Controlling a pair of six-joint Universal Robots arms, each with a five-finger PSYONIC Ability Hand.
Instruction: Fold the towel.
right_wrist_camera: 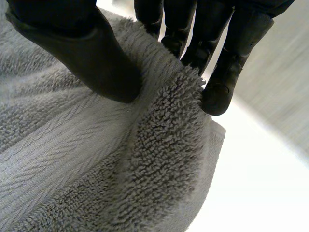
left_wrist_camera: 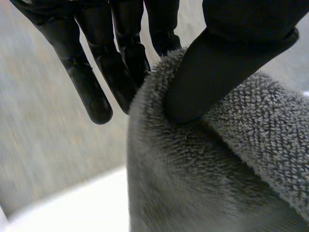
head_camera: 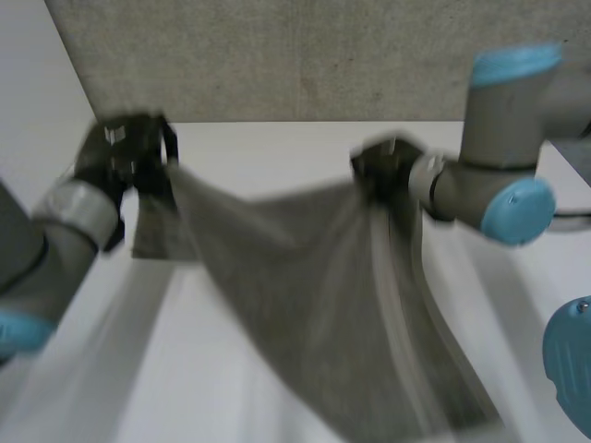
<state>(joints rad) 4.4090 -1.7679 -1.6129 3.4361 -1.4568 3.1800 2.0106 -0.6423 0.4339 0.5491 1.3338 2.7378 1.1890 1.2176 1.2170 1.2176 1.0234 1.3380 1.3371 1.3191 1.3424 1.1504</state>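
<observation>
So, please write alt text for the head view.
A grey towel is held up over a white table, its upper edge pinched by the left hand at one end and the right hand at the other.

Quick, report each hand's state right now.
Left hand: shut on the towel, thumb pinching it against the fingers.
Right hand: shut on the towel, pinched the same way.

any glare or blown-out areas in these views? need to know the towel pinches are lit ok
Head view: table bright but even, towel matte with no hot spots. Left wrist view: faint sheen on the left hand, its thumb pinch on the towel's edge evenly lit. Right wrist view: the table beside the towel runs near white, and the right hand pinch is free of glare.
</observation>
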